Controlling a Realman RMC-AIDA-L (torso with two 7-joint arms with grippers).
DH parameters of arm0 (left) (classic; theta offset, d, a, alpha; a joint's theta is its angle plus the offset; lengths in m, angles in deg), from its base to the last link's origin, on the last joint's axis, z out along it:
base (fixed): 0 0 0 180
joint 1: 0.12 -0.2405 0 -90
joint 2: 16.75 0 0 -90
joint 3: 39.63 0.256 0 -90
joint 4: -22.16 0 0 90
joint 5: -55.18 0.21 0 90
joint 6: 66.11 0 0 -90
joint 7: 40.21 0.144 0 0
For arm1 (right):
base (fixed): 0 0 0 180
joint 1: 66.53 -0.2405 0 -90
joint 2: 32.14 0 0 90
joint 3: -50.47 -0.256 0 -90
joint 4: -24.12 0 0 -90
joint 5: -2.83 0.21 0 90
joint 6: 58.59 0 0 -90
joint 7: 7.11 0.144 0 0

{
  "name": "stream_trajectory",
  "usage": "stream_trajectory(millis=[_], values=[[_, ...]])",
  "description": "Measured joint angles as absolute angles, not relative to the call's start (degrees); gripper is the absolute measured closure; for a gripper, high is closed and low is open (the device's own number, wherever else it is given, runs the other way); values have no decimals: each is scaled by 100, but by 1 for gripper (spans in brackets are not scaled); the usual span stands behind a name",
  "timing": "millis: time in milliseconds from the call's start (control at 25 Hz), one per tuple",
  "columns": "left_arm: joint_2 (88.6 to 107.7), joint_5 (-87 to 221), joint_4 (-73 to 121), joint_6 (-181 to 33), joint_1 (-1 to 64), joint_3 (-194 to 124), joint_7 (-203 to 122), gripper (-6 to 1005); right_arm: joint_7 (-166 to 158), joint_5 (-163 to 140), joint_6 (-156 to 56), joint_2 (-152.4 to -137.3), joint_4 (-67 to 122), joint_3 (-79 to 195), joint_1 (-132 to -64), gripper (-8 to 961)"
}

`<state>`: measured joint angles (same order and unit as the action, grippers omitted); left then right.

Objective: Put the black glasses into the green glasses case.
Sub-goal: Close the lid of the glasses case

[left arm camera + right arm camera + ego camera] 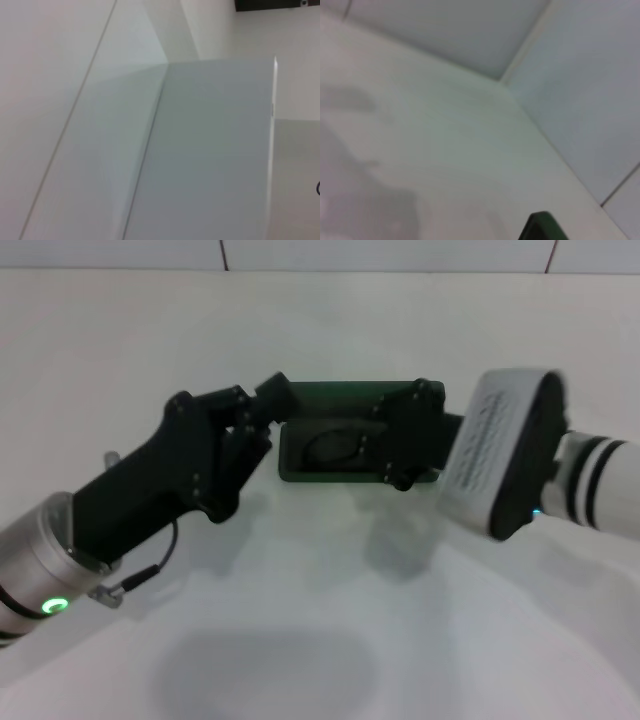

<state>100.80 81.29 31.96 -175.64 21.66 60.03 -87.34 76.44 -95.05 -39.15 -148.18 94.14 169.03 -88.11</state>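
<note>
Reaching in from the near left: the left gripper (262,412), its tip only overlapping in view the left end of the green glasses case (345,445); finger spread impossible to judge behind the black housing. Coming in from the right: the right gripper (405,440), overlapping the case's right end, fingers likewise not readable. Lying open on the white table (320,640), between the two tools, long axis running left to right, lid tipped up toward the far wall. Resting inside the dark lining, apparently: the black glasses (335,448), one oval rim faintly showing. Right gripper nearer the case, the left high above it. Temple arms and second rim hidden. Wrist views giving mostly bare wall and table, plus one green corner (542,227).
</note>
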Motion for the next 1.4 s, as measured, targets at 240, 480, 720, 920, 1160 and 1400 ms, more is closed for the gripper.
stream_trajectory(millis=[240,480,720,920,1160,1400], values=[[9929,8126,3208,-17611,2303,5812,-8771,971,7646,-8759,-2202,-14809,9558,15586,-8290,817],[9892,8121,3179,-17611,2334,5771,-8785,971,7646,-8756,-976,-14788,9467,14410,-7862,827],[9941,8146,3150,-17504,2315,5767,-8744,971,7758,-8768,442,-14748,8939,12869,-7883,838],[9975,8174,3148,-17359,2349,5768,-8719,971,7764,-8789,1020,-14687,8248,12076,-8174,847],[9965,8354,3147,-17341,2353,5800,-8692,970,8155,-9328,1234,-14544,7311,11996,-8993,914],[9978,8418,3148,-17342,2210,5814,-8600,970,8303,-9718,1170,-14696,7161,11992,-9405,930]])
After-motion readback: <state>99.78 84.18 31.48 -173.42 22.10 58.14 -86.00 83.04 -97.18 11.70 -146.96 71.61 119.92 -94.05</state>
